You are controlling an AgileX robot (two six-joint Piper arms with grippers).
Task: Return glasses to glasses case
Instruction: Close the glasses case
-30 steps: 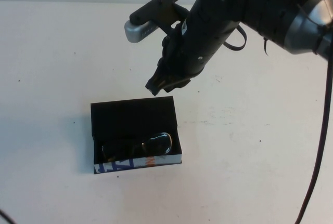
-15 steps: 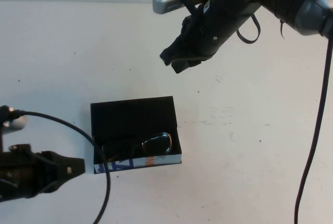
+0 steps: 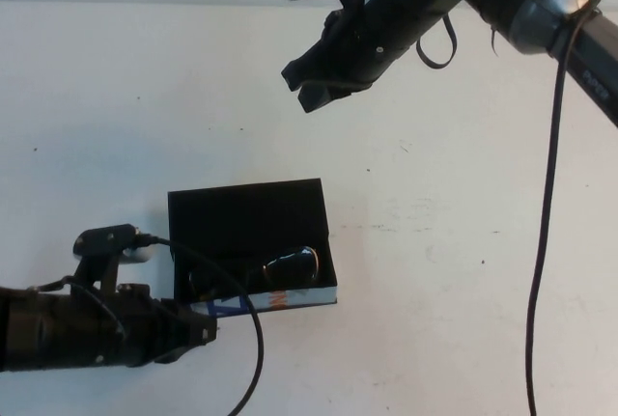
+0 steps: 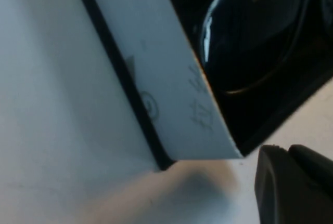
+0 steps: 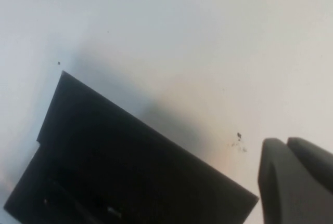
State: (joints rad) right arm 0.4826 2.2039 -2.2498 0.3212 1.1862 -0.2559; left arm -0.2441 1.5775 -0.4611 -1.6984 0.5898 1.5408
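We see a plain white matte table (image 3: 116,97), lightly scuffed. A few tiny dark specks (image 3: 483,263) dot it, scattered well apart over the table's right half; one more speck (image 3: 36,150) lies near the table's left edge.

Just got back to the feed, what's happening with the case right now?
The glasses already lie inside the glasses case, whose lid is open. The right tool is shut and empty, hanging above the table beyond the case. The left tool sits low at the case's front left corner, beside its printed side, not holding anything. Closing the lid looks like what's left.
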